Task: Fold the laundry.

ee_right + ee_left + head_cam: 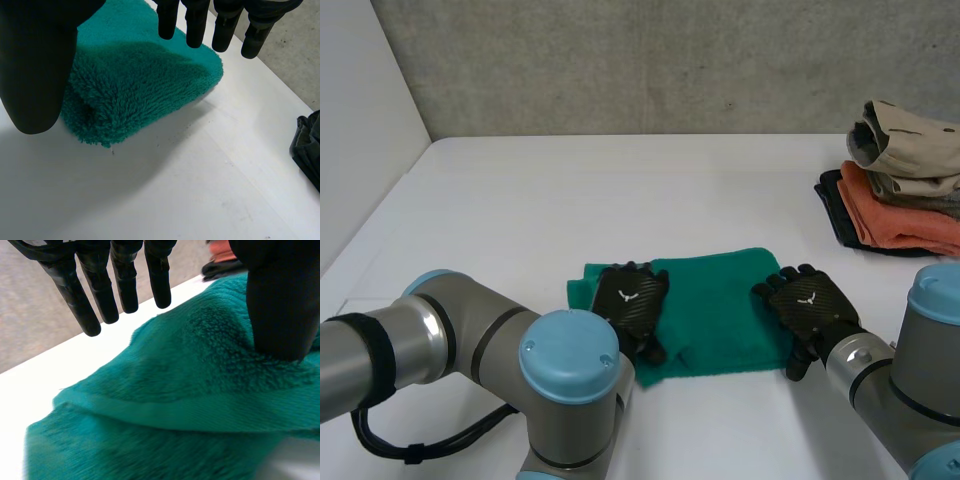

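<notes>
Towel, green and single, lies on the white desk near the robot, between the two arms. It looks folded at least once: the right wrist view shows a doubled, thick edge, and the left wrist view shows one layer lapped over another. Its outline is uneven, so I judge that squaring up or another fold is left.

The left hand is moving quickly over the towel's left part, fingers straight and the thumb pressing the pile, gripping nothing. The right hand sits at the right edge, fingers straight and spread, also holding nothing.

One stack of folded laundry stands at the desk's far right, well apart. By colour it counts beige, orange and black; a grey piece may lie between them.
</notes>
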Controlling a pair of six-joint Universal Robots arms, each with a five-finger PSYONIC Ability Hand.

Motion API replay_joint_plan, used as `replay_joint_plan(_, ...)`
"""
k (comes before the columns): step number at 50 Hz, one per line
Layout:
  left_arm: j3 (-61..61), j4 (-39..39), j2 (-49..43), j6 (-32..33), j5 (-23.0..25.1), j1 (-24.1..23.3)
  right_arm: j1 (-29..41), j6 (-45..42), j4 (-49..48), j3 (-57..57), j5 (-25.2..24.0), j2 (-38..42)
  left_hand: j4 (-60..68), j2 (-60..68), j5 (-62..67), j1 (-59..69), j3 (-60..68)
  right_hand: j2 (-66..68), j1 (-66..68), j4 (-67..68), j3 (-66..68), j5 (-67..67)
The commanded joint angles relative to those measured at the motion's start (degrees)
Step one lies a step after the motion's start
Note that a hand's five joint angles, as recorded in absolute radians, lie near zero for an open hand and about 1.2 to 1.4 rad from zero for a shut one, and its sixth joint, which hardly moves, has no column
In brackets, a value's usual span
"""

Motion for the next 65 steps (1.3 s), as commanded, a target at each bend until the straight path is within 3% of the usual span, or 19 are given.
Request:
replay_joint_plan(1,-1.4,-0.4,1.6,8.1,-5.0,0.8,0.3,1.4,-0.4,0.0,-0.1,0.0,3.4,3.4,3.0,3.6,3.5,6.8,6.2,6.6,6.8,6.0)
replay_joint_plan(7,-5.6,0.1,4.5,17.0,-4.9,2.9,0.3,1.5,-1.8,0.1,-0.2,0.3,2.7,2.7,2.4,2.9,2.8,17.7,17.1,17.5,17.7,16.9)
replay_joint_plan(11,-7.0,0.3,5.9,18.4,-4.9,2.9,0.2,1.5,-3.6,0.2,-0.6,0.6,0.5,0.6,0.2,0.8,0.6,41.9,41.3,41.7,41.9,41.1)
replay_joint_plan(12,-7.1,0.3,6.2,18.4,-5.0,2.9,0.1,1.5,-4.0,0.1,-0.6,0.6,-0.3,-0.3,-0.7,-0.1,-0.2,59.1,58.5,58.9,59.1,58.3)
replay_joint_plan(13,-7.4,0.2,6.6,18.4,-5.0,2.9,-0.1,1.4,-4.1,0.1,-0.6,0.6,-1.3,-1.3,-1.7,-1.1,-1.2,67.5,66.9,67.3,67.6,66.8)
replay_joint_plan(21,-11.1,-0.1,13.4,19.0,-4.6,3.5,-0.5,-4.3,-2.5,-0.8,0.3,-1.8,-4.8,-4.8,-5.2,-4.6,-4.7,67.6,67.0,67.4,67.6,66.9)
replay_joint_plan(29,-16.6,-0.2,21.9,19.2,-3.0,7.6,0.0,-19.9,0.4,-5.3,0.7,-5.2,-6.7,-6.7,-7.1,-6.5,-6.6,67.6,67.0,67.4,67.6,66.9)
replay_joint_plan(34,-19.1,-0.3,26.4,19.1,-0.2,10.6,10.8,-22.0,0.1,-12.5,-0.3,-4.2,-7.9,-7.9,-8.2,-7.6,-7.8,67.6,67.0,67.4,67.6,66.9)
replay_joint_plan(39,-21.4,-0.4,29.2,18.8,0.3,13.6,21.3,-22.6,0.4,-20.2,-1.0,3.7,-10.1,-10.0,-10.4,-9.8,-10.0,67.6,67.0,67.4,67.6,66.9)
replay_joint_plan(48,-23.6,-0.1,30.7,18.6,0.6,15.2,27.8,-23.9,1.2,-18.7,-5.6,10.6,-10.2,-10.2,-10.6,-10.0,-10.1,67.6,67.0,67.4,67.6,66.9)
replay_joint_plan(49,-23.5,0.3,30.7,18.6,0.6,15.6,27.6,-23.9,1.2,-18.8,-5.4,10.6,-10.2,-10.2,-10.6,-10.0,-10.1,66.2,65.6,66.0,66.2,65.4)
replay_joint_plan(50,-23.3,0.4,30.7,18.5,0.7,15.8,27.5,-23.2,1.1,-18.8,-5.4,10.2,-10.6,-10.5,-10.9,-10.3,-10.5,35.2,34.6,35.0,35.2,34.4)
replay_joint_plan(51,-23.0,0.4,30.7,18.5,0.7,16.0,27.5,-22.6,0.8,-18.7,-5.5,9.9,-10.6,-10.5,-10.9,-10.3,-10.5,17.6,16.9,17.4,17.6,16.8)
replay_joint_plan(52,-22.7,0.4,30.6,18.5,0.8,16.1,27.6,-21.7,0.7,-18.5,-5.6,9.5,-10.6,-10.5,-10.9,-10.3,-10.5,2.2,1.6,2.0,2.3,1.5)
replay_joint_plan(53,-21.9,0.5,30.5,18.5,1.3,16.0,27.5,-20.4,0.7,-18.4,-5.6,9.0,-10.6,-10.5,-10.9,-10.3,-10.5,-2.4,-3.0,-2.6,-2.4,-3.1)
replay_joint_plan(57,-18.3,2.1,29.5,17.8,3.0,15.0,23.6,-9.0,1.0,-17.7,-5.3,1.7,-10.7,-10.7,-11.1,-10.5,-10.6,-2.4,-3.0,-2.6,-2.4,-3.1)
replay_joint_plan(58,-17.5,2.5,29.3,17.4,3.4,14.7,20.8,-2.8,1.3,-17.3,-5.2,-1.2,-10.4,-10.4,-10.8,-10.2,-10.3,-2.4,-3.0,-2.6,-2.4,-3.1)
replay_joint_plan(62,-12.5,4.6,25.8,14.4,5.2,11.3,15.2,12.8,2.1,-16.8,-5.0,-3.9,-9.7,-9.7,-10.1,-9.5,-9.6,-2.4,-3.0,-2.6,-2.4,-3.1)
replay_joint_plan(65,-7.2,4.5,22.1,12.0,5.3,8.2,12.7,19.5,5.4,-17.5,-4.8,-4.5,-9.7,-9.7,-10.1,-9.5,-9.6,-2.4,-3.0,-2.6,-2.4,-3.1)
